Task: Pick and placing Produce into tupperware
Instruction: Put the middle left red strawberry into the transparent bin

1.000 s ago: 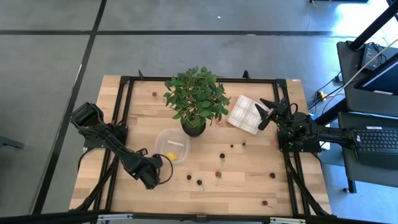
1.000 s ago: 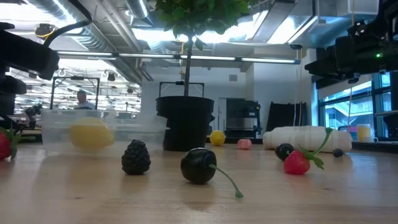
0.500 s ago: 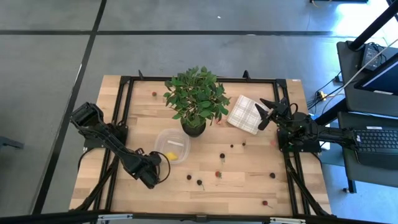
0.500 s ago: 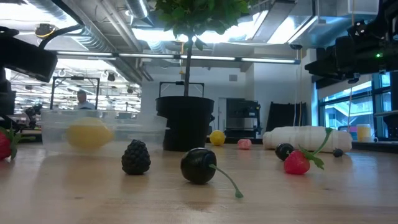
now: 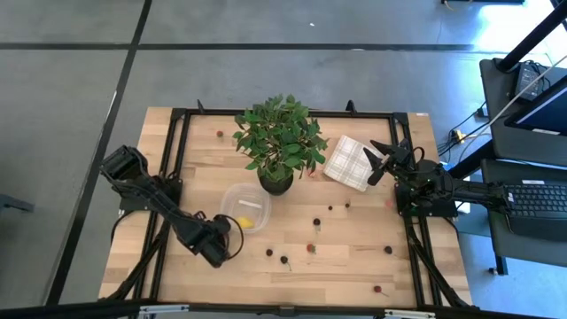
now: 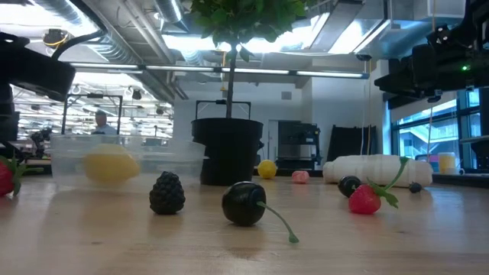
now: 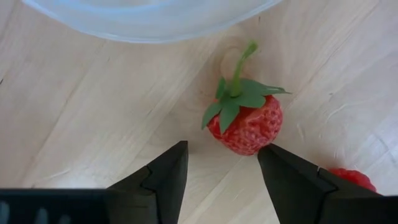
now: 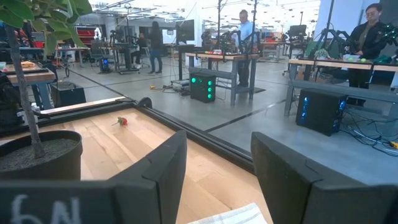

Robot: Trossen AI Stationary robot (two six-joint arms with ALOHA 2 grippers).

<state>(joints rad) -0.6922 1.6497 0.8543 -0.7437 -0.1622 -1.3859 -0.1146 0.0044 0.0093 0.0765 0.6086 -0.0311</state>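
Observation:
The clear tupperware (image 5: 244,209) stands left of centre on the wooden table, with a yellow lemon-like piece (image 5: 243,221) in it. Several small berries of the produce (image 5: 310,249) lie scattered on the boards to its right. My left gripper (image 5: 227,242) hangs low at the tupperware's near-left side, open. In the left wrist view a red strawberry (image 7: 247,123) with a green stem lies on the wood just beyond my left gripper (image 7: 222,152), under the tupperware's rim (image 7: 149,22). My right gripper (image 5: 379,159) waits open at the far right, above the checked cloth's edge.
A potted green plant (image 5: 279,142) stands behind the tupperware. The white checked cloth (image 5: 351,162) lies right of it. A second red piece (image 7: 351,177) lies beside my left gripper's finger. A black frame (image 5: 407,239) runs along the table's edges.

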